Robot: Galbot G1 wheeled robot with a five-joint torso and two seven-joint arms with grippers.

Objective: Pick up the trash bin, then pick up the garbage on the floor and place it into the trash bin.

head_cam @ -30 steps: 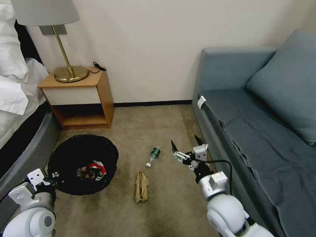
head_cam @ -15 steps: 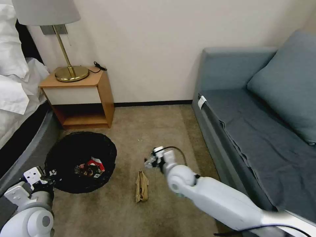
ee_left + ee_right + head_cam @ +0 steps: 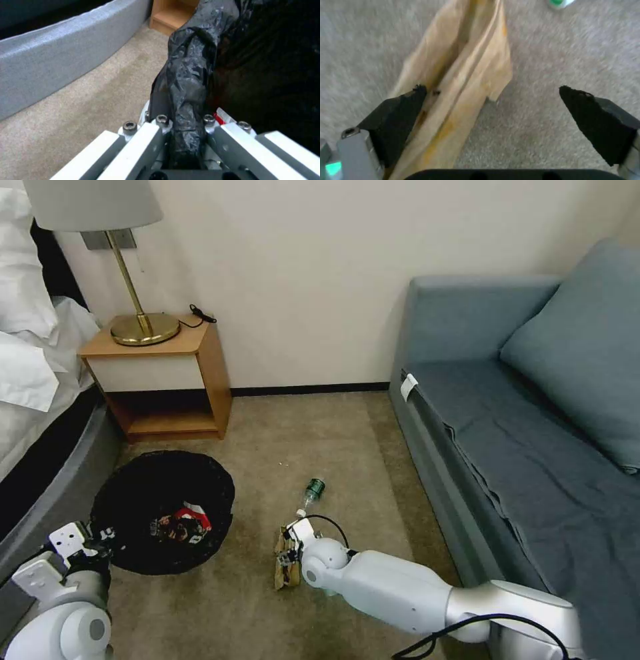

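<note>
My right gripper [image 3: 493, 110] hangs low over the brown paper bag [image 3: 287, 565] at lower centre of the head view, jaws wide apart. In the right wrist view one pad [image 3: 405, 112] sits on the bag's edge while the other stands well off over bare carpet [image 3: 553, 62]. Closing from here, I judge I might pinch only a loose fold, so the bag slips out on the lift, or I snag carpet pile. My left gripper [image 3: 185, 135], at lower left, is clamped on the trash bin [image 3: 163, 510] by its black liner rim; thin plastic could stretch or pull free. The small bottle [image 3: 310, 495] lies just beyond the bag, near enough for my arm to knock it rolling.
</note>
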